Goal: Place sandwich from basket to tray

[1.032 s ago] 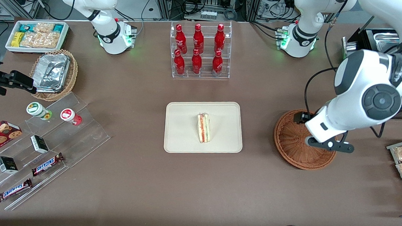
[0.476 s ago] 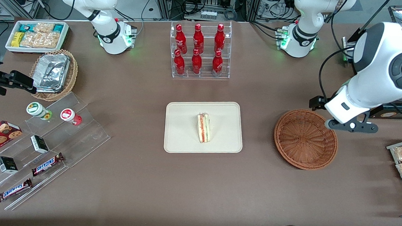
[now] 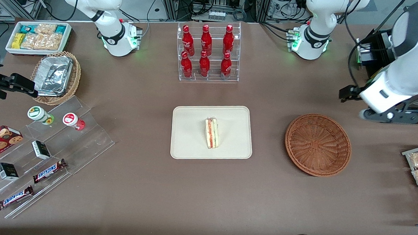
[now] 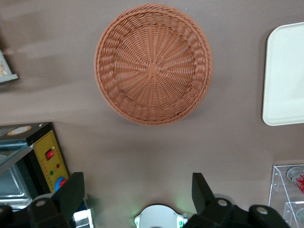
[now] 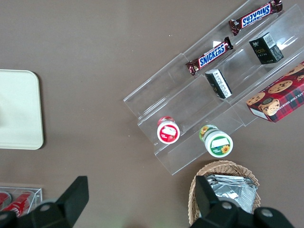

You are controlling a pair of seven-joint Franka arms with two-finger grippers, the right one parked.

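Now | pincer (image 4: 137,190) open, withdrawn from basket (image 3: 317,144) | sandwich (image 3: 212,133) on tray (image 3: 189,145)

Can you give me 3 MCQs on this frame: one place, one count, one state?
1. Where is the sandwich?
A. In the wicker basket
B. On the tray
C. On the bare table

2. How many red bottles stand in the clear rack?
A. Four
B. Six
C. Eight

3. What state is the gripper in?
A. Open, holding nothing
B. Shut on the sandwich
C. Shut on the basket rim

Key:
1 B: the wedge lies on the cream tray.
2 B: two rows of three show.
3 A: in the left wrist view the jaws stand wide apart with nothing between them, up above the table beside the empty reddish-brown basket.
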